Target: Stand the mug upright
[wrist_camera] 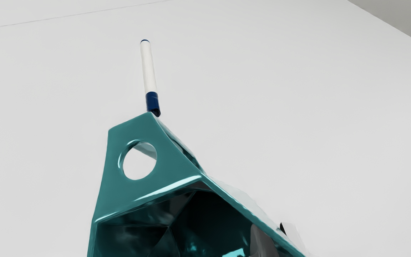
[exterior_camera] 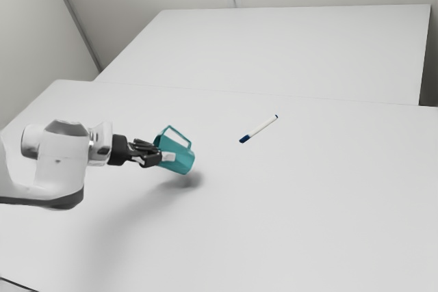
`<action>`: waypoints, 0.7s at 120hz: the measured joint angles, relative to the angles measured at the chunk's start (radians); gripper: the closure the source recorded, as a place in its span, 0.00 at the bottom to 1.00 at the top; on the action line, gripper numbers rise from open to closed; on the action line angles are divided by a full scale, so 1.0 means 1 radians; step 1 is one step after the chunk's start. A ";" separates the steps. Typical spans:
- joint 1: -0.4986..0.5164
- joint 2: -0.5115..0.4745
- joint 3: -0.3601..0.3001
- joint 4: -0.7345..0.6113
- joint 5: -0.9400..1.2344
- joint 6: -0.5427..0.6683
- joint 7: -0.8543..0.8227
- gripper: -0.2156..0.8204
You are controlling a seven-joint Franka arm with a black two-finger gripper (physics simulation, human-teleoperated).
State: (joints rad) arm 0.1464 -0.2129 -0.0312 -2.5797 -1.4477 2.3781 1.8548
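Mug [exterior_camera: 181,161] in your hand [exterior_camera: 163,158], and you have it clamped by its wall, one finger inside, the other outside! It's leaning well over, mouth facing the hand, handle [exterior_camera: 179,135] on the upper side, base angled down close over the counter [exterior_camera: 308,203]. And there's your marker [exterior_camera: 260,128], white with blue ends, lying apart toward the exterior view's right.

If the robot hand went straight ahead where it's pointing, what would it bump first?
Probably the tabletop: the gripper seems to point slightly down, toward the exterior view's right. The teal mug in its grip would likely touch first, though depth is hard to judge.
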 joint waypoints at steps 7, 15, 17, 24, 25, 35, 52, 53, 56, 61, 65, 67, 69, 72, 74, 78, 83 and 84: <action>0.000 -0.023 -0.008 -0.002 0.164 0.018 -0.081 0.96; 0.000 -0.062 -0.011 -0.002 0.394 0.018 -0.198 0.97; 0.001 -0.075 -0.011 -0.002 0.456 0.014 -0.231 0.97; 0.002 -0.121 -0.012 -0.001 0.662 -0.006 -0.349 0.97; 0.002 -0.128 -0.012 0.000 0.691 -0.009 -0.366 0.97; 0.003 -0.163 -0.011 0.001 0.942 -0.032 -0.534 0.97; 0.003 -0.123 -0.010 0.053 1.210 -0.048 -0.792 0.97; 0.002 -0.117 -0.010 0.058 1.220 -0.048 -0.806 0.97; 0.000 -0.102 -0.010 0.069 1.248 -0.050 -0.847 0.97; -0.014 -0.082 -0.010 0.083 1.297 -0.053 -0.914 0.97; -0.024 -0.066 -0.010 0.094 1.334 -0.054 -0.966 0.97; -0.028 -0.058 -0.010 0.101 1.348 -0.055 -0.991 0.97; -0.032 -0.048 -0.010 0.110 1.361 -0.056 -1.016 0.97; -0.039 -0.033 -0.009 0.124 1.378 -0.056 -1.051 0.97; -0.043 -0.022 -0.008 0.134 1.387 -0.057 -1.075 0.97; -0.055 -0.005 -0.007 0.149 1.402 -0.056 -1.119 0.97; -0.072 0.010 -0.004 0.159 1.417 -0.053 -1.173 0.97; -0.076 0.013 -0.003 0.161 1.419 -0.052 -1.183 0.97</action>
State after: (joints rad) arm 0.0703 -0.2003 -0.0345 -2.4191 -0.0286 2.3259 0.6714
